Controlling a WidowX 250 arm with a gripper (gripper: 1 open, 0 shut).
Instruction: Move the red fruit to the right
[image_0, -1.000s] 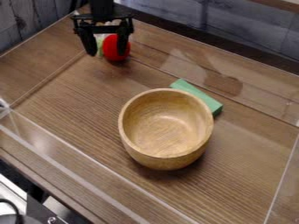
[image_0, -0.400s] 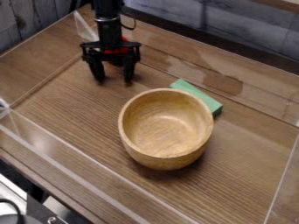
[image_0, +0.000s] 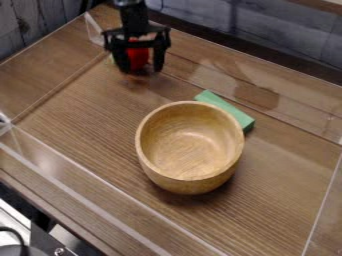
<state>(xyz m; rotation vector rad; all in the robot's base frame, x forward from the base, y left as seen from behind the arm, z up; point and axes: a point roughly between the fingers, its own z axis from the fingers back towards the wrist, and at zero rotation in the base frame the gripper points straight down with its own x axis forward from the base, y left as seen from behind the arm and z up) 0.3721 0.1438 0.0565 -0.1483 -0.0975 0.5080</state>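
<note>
The red fruit (image_0: 135, 58) is a small glossy ball at the back left of the wooden table. My black gripper (image_0: 138, 62) comes down from above and stands over it, one finger on each side. Its fingers (image_0: 115, 47) are spread wider than the fruit, so the gripper is open around it. Only the fruit's right part shows between the fingers. I cannot tell whether the fruit rests on the table or is lifted slightly.
A wide wooden bowl (image_0: 191, 146) stands in the middle of the table. A green sponge (image_0: 230, 110) lies just behind it to the right. Clear plastic walls (image_0: 27, 140) run around the table.
The gripper dropped toward the front of the table, hiding the fruit, then moved back and to the right. It now straddles the fruit, with its finger spread unchanged.
</note>
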